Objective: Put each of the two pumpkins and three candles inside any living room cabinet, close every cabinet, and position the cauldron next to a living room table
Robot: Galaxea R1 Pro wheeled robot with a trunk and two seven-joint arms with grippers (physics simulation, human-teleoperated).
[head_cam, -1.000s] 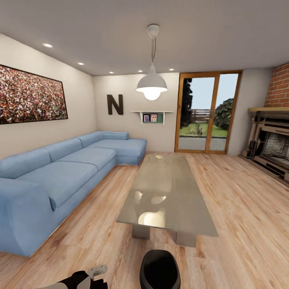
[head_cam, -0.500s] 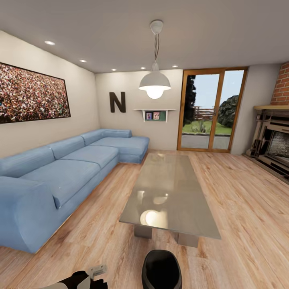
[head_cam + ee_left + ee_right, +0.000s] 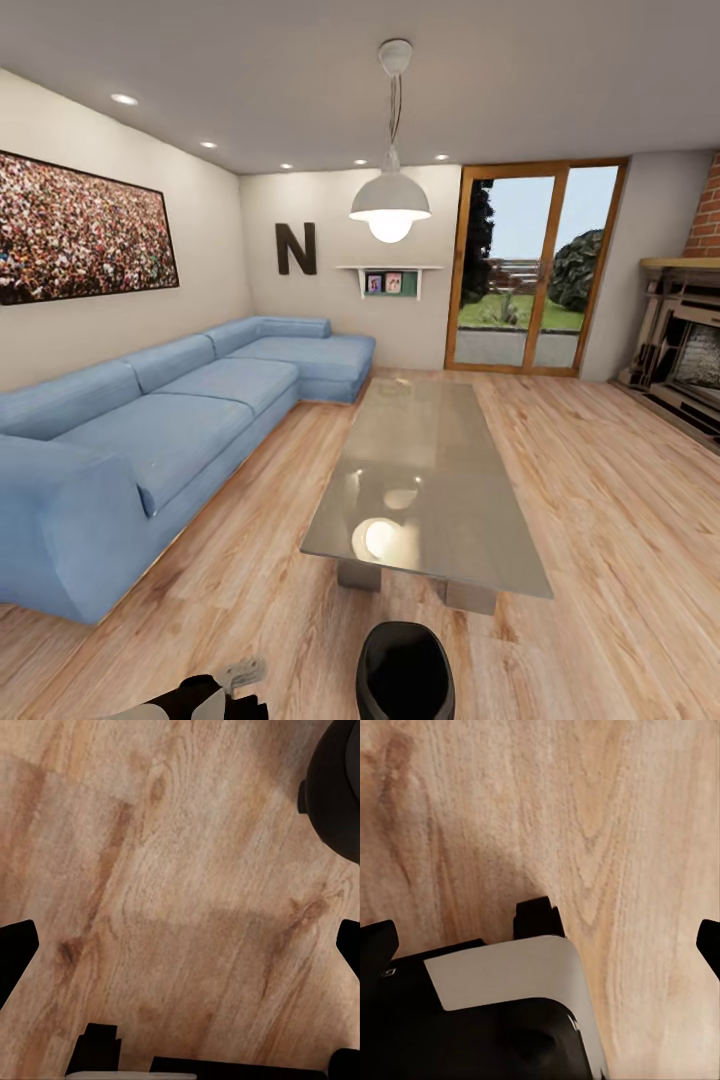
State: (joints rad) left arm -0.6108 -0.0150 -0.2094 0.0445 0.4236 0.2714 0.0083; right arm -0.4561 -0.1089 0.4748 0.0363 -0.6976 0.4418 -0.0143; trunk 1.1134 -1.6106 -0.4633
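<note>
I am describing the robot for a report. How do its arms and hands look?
In the head view, the left arm has a glossy black shell with a white panel and a small grey part. In both wrist views, black finger tips frame the wooden floor.

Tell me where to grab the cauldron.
Take the cauldron by its rim, coming straight down from above. It seems to stand upright on the floor with its wide mouth facing up, so one finger can go inside and one outside. The smooth, bulging sides would likely slip.
</note>
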